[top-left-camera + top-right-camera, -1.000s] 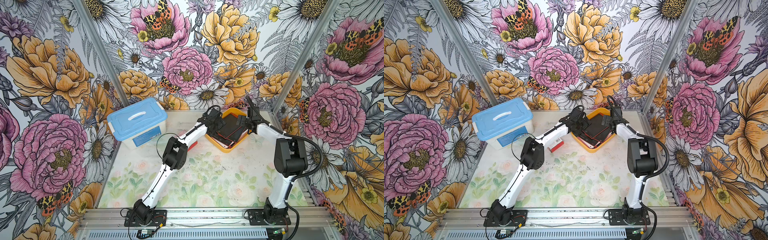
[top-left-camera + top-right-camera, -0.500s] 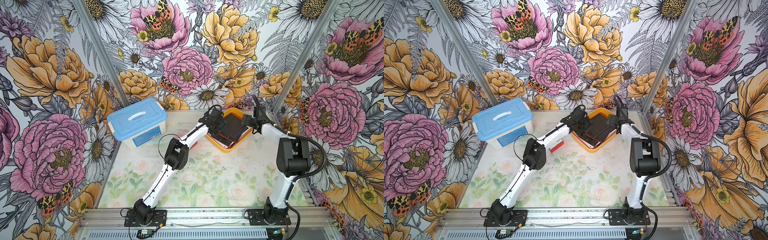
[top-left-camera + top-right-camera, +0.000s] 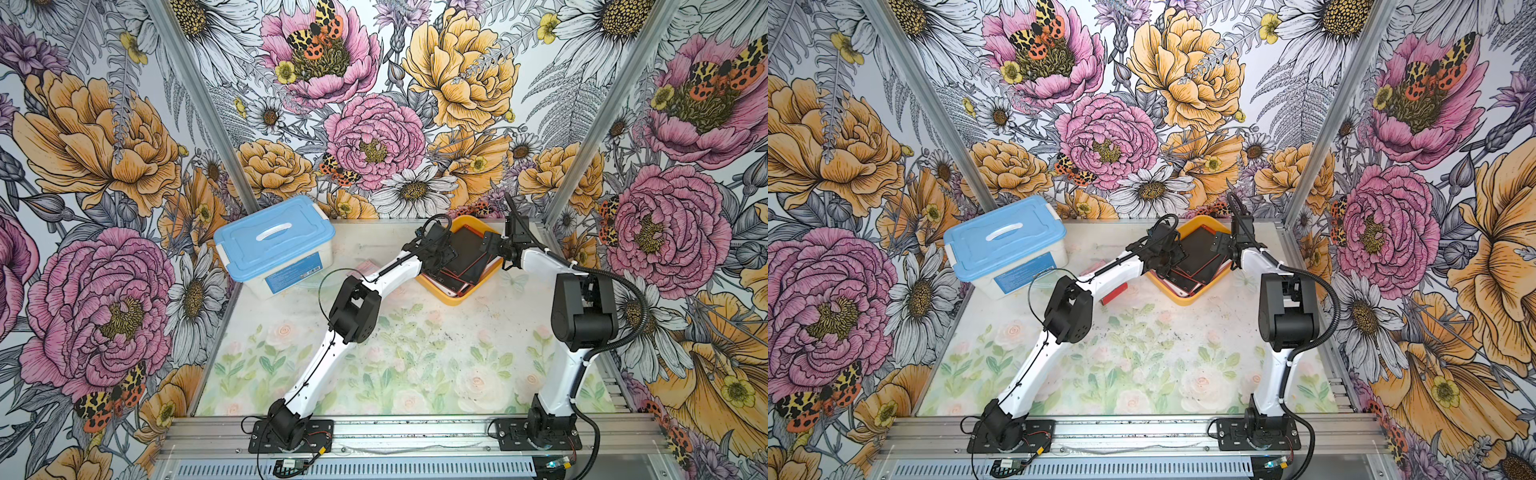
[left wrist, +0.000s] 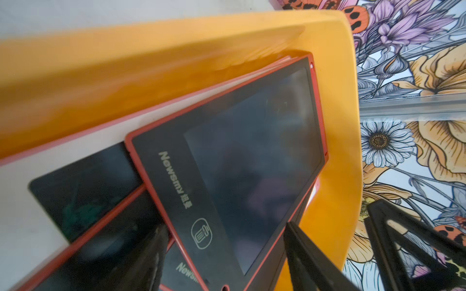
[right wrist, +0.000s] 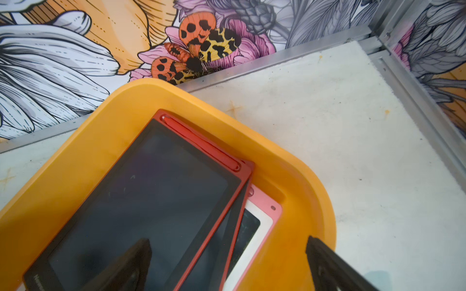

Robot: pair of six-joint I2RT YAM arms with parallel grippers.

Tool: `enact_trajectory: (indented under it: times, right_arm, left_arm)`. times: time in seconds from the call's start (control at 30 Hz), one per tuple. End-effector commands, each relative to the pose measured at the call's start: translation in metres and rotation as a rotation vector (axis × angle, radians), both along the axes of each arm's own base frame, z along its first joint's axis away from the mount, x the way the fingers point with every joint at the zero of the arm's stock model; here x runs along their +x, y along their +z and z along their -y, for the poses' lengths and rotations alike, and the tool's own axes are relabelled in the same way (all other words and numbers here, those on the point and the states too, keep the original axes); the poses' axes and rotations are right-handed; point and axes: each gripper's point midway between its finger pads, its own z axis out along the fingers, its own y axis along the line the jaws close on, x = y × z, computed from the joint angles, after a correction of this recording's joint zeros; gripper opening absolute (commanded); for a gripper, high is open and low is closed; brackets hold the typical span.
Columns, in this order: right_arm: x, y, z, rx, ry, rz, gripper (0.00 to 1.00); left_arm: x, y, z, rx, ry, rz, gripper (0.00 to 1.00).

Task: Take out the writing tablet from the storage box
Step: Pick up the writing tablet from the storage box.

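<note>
The storage box [image 3: 451, 296] [image 3: 1187, 298], a shallow yellow-orange bin, stands at the back of the table in both top views and holds several stacked tablets. The top writing tablet [image 4: 252, 163] [image 5: 151, 189] is black with a red frame. It lies slanted on the others, its far corner against the box wall [image 4: 335, 126]. My left gripper [image 4: 227, 259] [image 3: 441, 253] straddles its near corner, one fingertip by a short edge and one by a long edge. My right gripper [image 5: 232, 267] [image 3: 491, 246] stands open at the box's right side, one finger over the top tablet and one past the rim [image 5: 302, 191].
A pink-and-white tablet [image 5: 262, 221] lies lowest in the stack. A translucent box with a blue lid [image 3: 274, 245] stands at the back left. A small red-and-white carton [image 3: 1115, 294] lies partly under my left arm. The back wall and a metal rail run just behind the bin.
My left jaws have narrowed toward the top tablet's edges. My right gripper has barely moved and stays at the box's right side.
</note>
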Motion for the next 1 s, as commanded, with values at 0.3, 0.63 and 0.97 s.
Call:
enact_trajectory:
  times: [0.3, 0.63, 0.97]
  right_arm:
    - [-0.002, 0.002, -0.007, 0.077, -0.005, 0.009, 0.98]
    - [-0.006, 0.001, -0.009, 0.095, -0.009, 0.004, 0.98]
    - [-0.009, 0.025, -0.005, 0.075, -0.017, 0.051, 0.98]
  left_arm:
    - [0.027, 0.053, 0.003, -0.175, 0.019, 0.242, 0.72]
    - [0.031, 0.064, 0.015, -0.229, -0.029, 0.295, 0.72]
    - [0.017, 0.077, 0.011, -0.194, -0.04, 0.266, 0.61]
